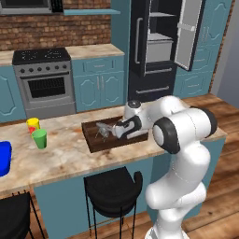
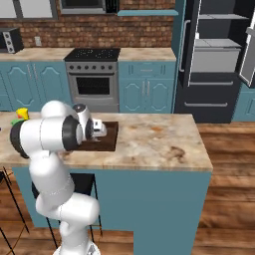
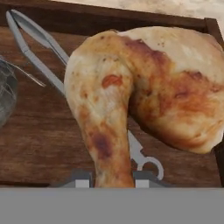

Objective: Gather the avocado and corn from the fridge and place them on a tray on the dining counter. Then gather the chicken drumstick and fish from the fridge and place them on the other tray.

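Observation:
The chicken drumstick (image 3: 131, 87), glossy golden-brown, has its thin end between my gripper's (image 3: 113, 179) finger tips, and the gripper is shut on it. It hangs close over the dark brown other tray (image 3: 39, 144), at its right part. The silvery fish (image 3: 6, 94) lies on the tray's left part, a pair of grey tongs reaching under the drumstick. From the base, my gripper (image 1: 119, 130) is low over the tray (image 1: 93, 142) with the fish (image 1: 103, 130) on the dining counter (image 1: 65, 156). The fridge (image 1: 158, 46) stands behind with a door open. The tray (image 2: 110, 137) also shows beside the hand.
A yellow cup (image 1: 33, 123), a green cup (image 1: 40, 138) and a blue thing (image 1: 3, 158) stand on the counter's left part. Black stools (image 1: 113, 186) sit under its near edge. A stove (image 1: 44, 81) and teal cabinets (image 1: 99, 81) line the back wall.

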Robot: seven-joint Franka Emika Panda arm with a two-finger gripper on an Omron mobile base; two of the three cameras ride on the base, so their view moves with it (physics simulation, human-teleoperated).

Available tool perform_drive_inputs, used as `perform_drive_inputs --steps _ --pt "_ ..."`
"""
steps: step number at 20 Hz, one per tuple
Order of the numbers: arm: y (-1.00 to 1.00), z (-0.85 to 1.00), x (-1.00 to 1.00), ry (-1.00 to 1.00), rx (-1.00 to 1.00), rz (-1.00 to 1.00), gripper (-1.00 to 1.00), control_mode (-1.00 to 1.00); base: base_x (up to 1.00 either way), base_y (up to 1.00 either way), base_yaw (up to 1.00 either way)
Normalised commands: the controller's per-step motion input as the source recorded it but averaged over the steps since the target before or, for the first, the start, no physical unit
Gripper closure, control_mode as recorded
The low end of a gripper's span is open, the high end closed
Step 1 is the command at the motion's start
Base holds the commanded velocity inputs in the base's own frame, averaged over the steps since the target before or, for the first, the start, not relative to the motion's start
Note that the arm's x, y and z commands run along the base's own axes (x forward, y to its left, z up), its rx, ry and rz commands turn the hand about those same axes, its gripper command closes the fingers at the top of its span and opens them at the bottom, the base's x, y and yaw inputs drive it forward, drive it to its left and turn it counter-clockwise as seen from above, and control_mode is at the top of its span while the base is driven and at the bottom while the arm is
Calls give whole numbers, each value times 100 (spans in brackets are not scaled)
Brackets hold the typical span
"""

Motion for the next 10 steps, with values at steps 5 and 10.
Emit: perform_drive_inputs --steps 5,10 --pt "1 -27 35 9 0 0 100 -100 0 0 0" --pt "2 -27 18 2 0 0 -100 -100 0 0 0"
